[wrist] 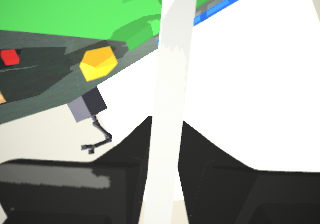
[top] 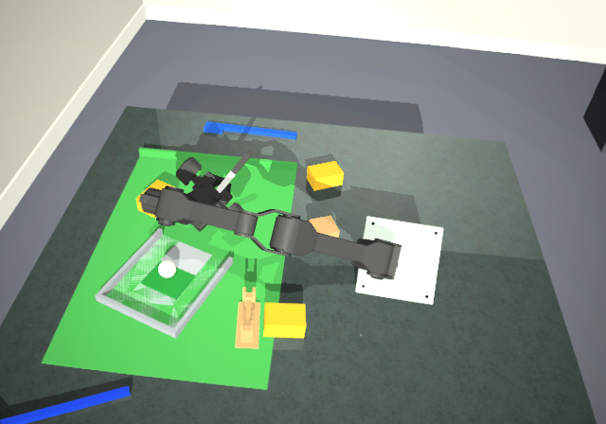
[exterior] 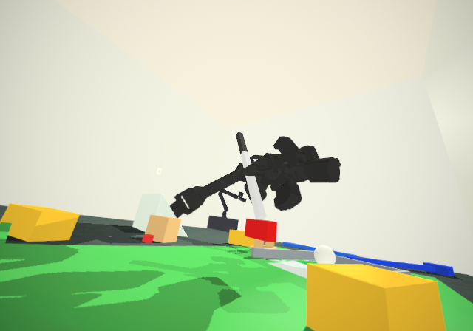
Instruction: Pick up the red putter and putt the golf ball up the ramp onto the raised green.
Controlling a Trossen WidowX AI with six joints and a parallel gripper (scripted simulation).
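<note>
My hand [wrist: 162, 184] pinches the putter [exterior: 255, 196] by its white shaft, red head hanging off the turf. The ball [top: 167, 269] sits on the raised green [top: 169, 282]. I judge 1 risk: a careless swing nudging it back off.

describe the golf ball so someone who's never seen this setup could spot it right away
Start at the bright green mat, then find the grey-framed tray on it. The golf ball sits inside on the dark green patch, the only small white sphere; its neighbours are all blocky.
</note>
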